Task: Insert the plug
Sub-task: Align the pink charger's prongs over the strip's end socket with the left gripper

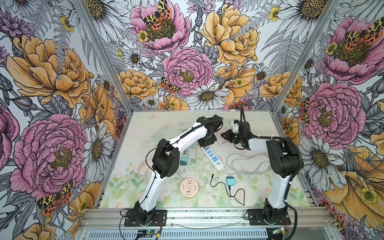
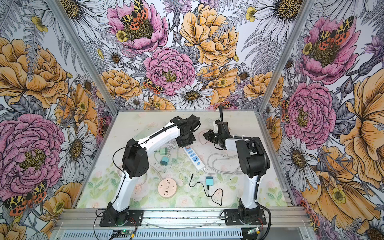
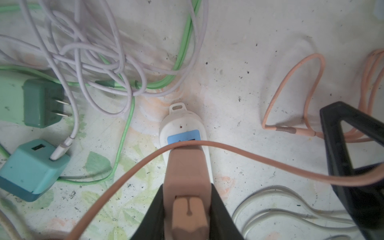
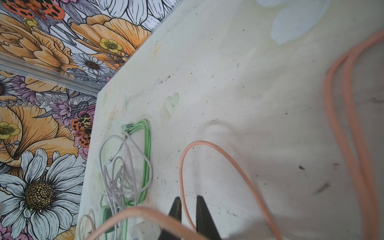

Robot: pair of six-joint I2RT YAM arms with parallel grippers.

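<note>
Counter (image 1: 255,187): flower-printed surface, carrying everything below.

Left arm (image 1: 182,139): I see it reaching toward the back of the counter, its wrist over the far end of the power strip.

Right arm (image 1: 278,158): bent inward, its wrist just beside the left one.

Power strip (image 1: 214,159): white bar with blue socket faces, lying aslant mid-counter. In the left wrist view its rounded end (image 3: 182,122) shows beyond the plug.

Cable (image 3: 270,164): peach, draped across the plug and running off toward the right claw. More of it lies looped on the counter (image 4: 228,158).

Round socket (image 1: 188,188): pink disc near the front, well apart from the strip.

Left claw (image 3: 187,187): pinching the plug from both sides.

Plug (image 3: 186,166): peach, held over the end blue socket of the strip and meeting its face. The prongs are hidden, so I cannot tell how far it is seated.

Right claw (image 4: 188,199): fingertips a little apart, with the cable in the gap. I cannot tell whether they bite on it.

Chargers: a green one (image 3: 39,104) and a teal one (image 3: 31,168), both beside the strip.
</note>
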